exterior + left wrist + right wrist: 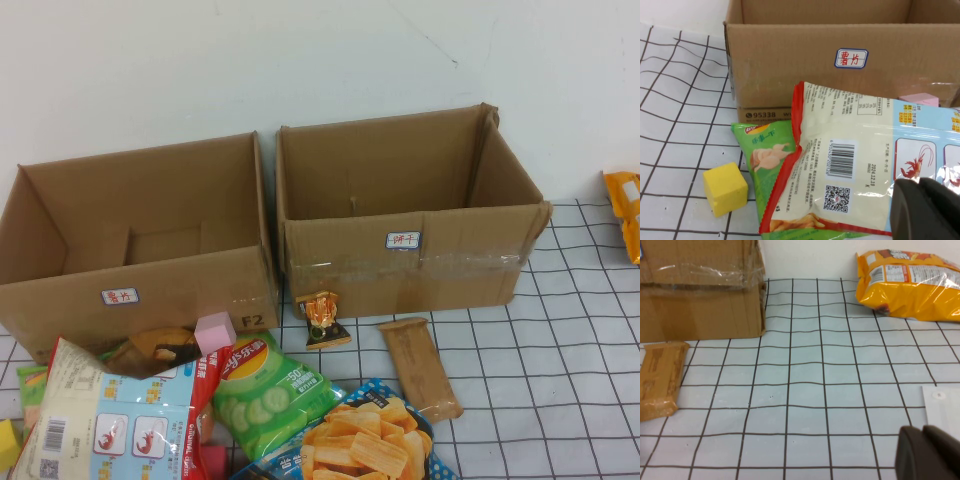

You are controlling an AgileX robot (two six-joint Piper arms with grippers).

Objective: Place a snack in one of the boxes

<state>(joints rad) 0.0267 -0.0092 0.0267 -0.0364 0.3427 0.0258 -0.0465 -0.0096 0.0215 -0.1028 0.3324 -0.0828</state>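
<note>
Snacks (265, 395) lay heaped at the tabletop's near-left edge, both boxes (400, 225) empty. Left gripper (927, 210) hovered over them, right gripper (930, 452) over bare grid; both jaws shut. Next: grasp one.

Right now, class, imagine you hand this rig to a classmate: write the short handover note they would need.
Left gripper: above the white shrimp snack bag, holding nothing visible; fingers shut.
Right gripper: over bare grid cloth, holding nothing visible; fingers shut.
Both cardboard boxes, left box and right box, stand open and show no snacks inside.
Snacks lie in front: green chip bag, brown bar, small orange packet; yellow bag off to the right.
Done: nothing boxed yet.
Left: grasp one snack and drop it into a box.
</note>
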